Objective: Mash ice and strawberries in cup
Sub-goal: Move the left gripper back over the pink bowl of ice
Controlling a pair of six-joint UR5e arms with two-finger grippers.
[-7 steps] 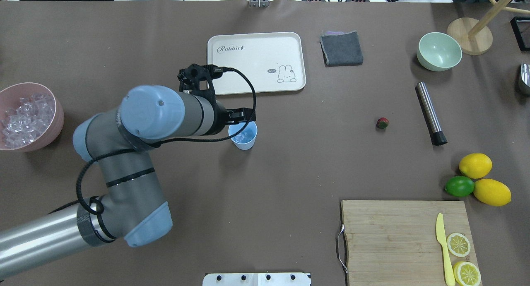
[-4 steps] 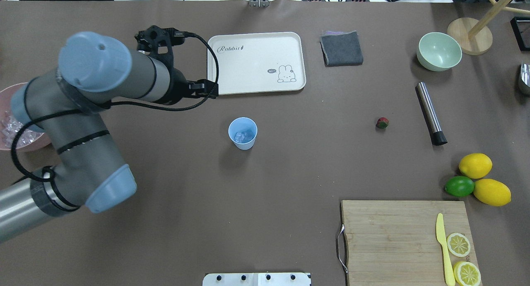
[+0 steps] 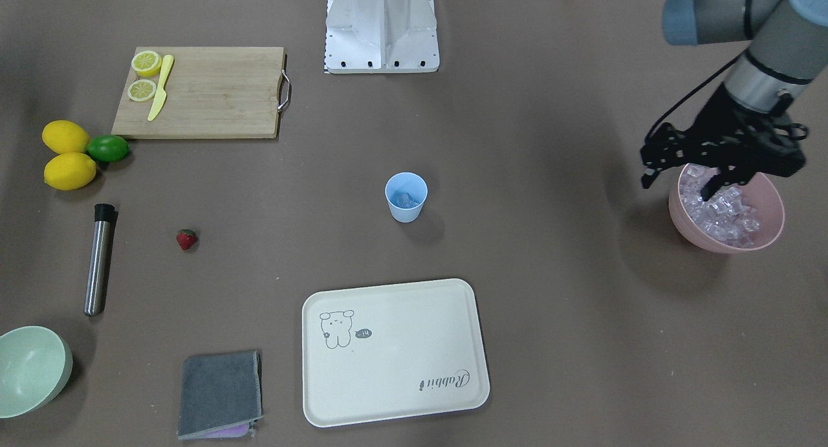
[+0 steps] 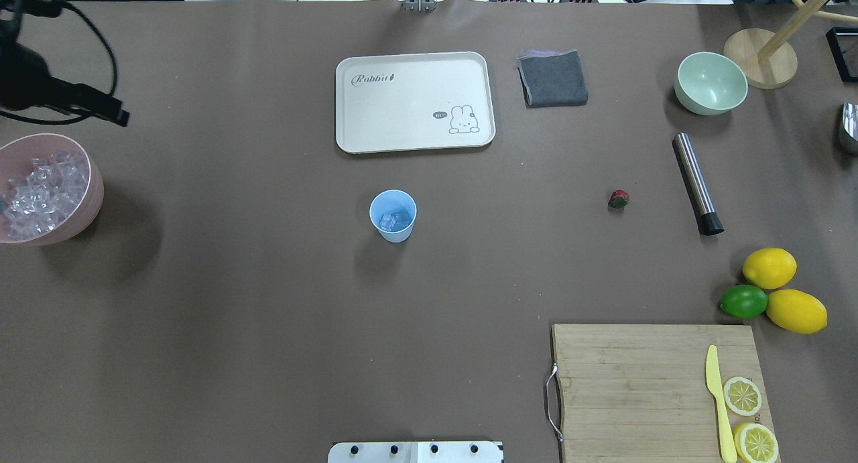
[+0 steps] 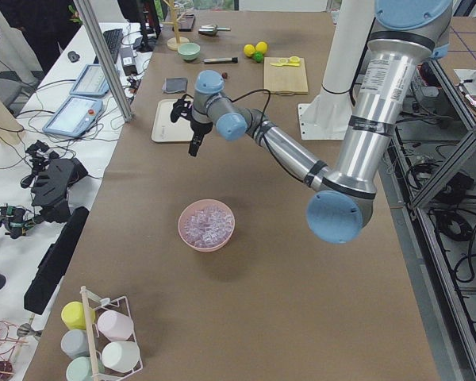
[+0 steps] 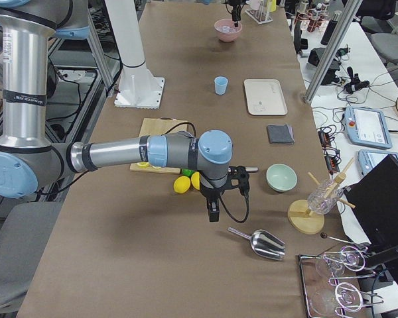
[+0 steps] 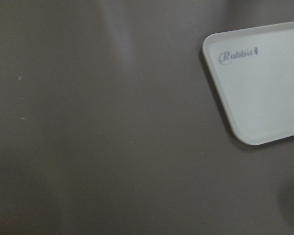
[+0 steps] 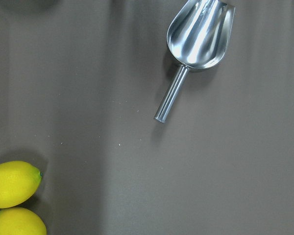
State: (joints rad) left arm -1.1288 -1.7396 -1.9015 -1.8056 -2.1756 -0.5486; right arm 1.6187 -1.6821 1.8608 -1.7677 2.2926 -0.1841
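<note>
Finds left claw (image 3: 710, 183) gone from above cup (image 4: 393, 215) since a second ago, now hanging by far rim of pink bowl (image 4: 94, 188). Sees it open and empty. Puts cup central, ice (image 4: 392, 219) inside. Places strawberry (image 4: 619, 199) well toward right arm, near metal rod (image 4: 694, 179). Sees right claw (image 6: 212, 211) open and empty too.

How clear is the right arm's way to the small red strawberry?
Probably clear, yes. The small red strawberry lies by itself on the brown table, apart from the black-tipped steel cylinder, and the right gripper hangs over that end.

cup (image 4: 403, 233) 1 | strawberry (image 4: 619, 199) 1 | lemons (image 4: 769, 268) (image 4: 796, 311) 2 | lime (image 4: 743, 301) 1 | bowls (image 4: 98, 196) (image 4: 710, 84) 2
</note>
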